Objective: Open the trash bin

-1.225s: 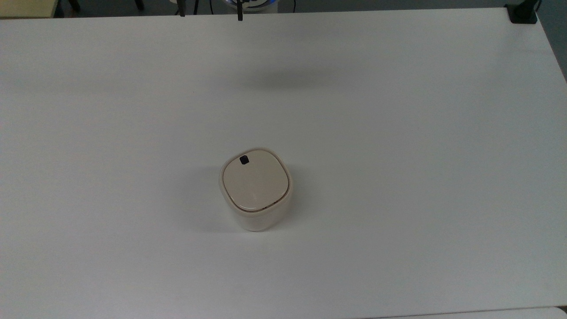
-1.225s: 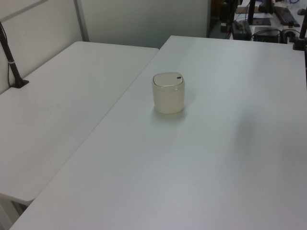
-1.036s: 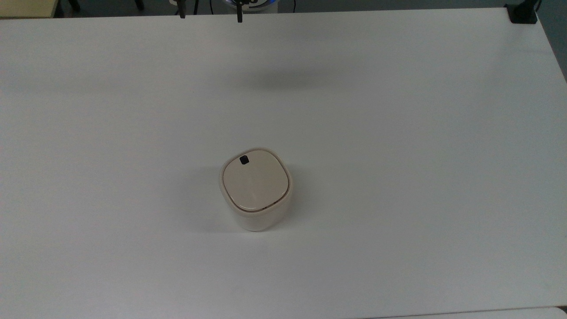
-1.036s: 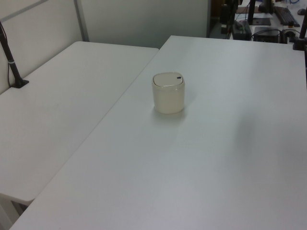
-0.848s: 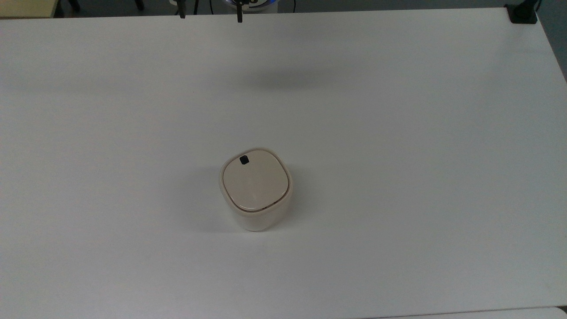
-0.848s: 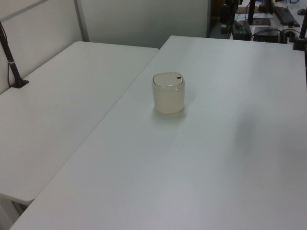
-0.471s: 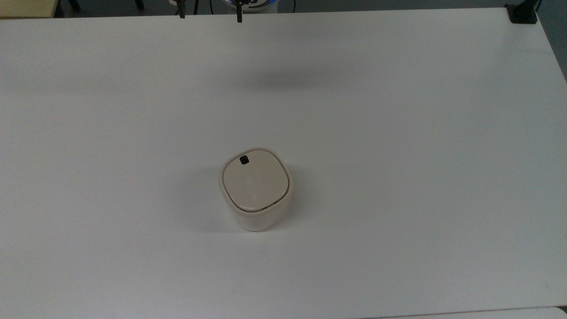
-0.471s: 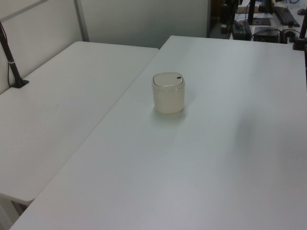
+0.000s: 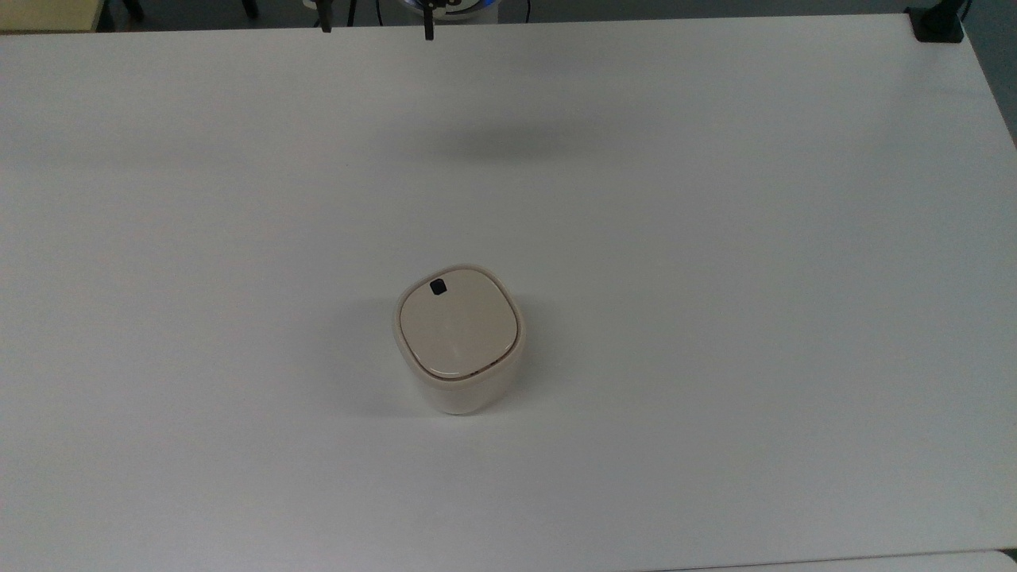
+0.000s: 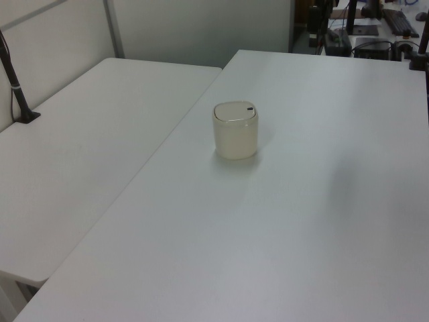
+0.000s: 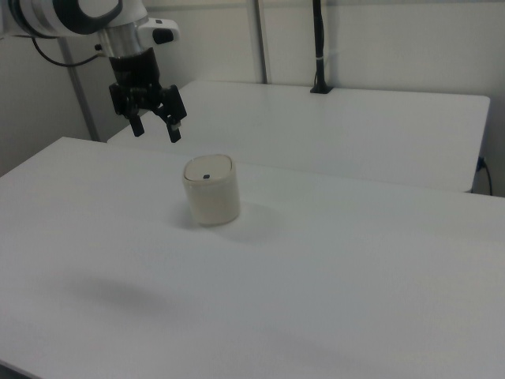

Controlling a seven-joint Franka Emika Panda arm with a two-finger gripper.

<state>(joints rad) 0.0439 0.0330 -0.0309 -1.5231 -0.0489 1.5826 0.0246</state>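
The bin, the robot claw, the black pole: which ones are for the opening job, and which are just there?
For the job:
trash bin, lid shut
its black button
gripper, open, up in the air

Just there:
black pole on the other table
black clamp at the table corner

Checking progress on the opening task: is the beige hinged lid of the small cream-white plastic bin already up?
No, the beige lid lies flat and closed.

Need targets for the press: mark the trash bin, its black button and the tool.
trash bin (image 9: 461, 393), top view, front wall.
black button (image 9: 437, 287), top view, its centre.
tool (image 11: 156, 127), right view, gap between open fingertips.
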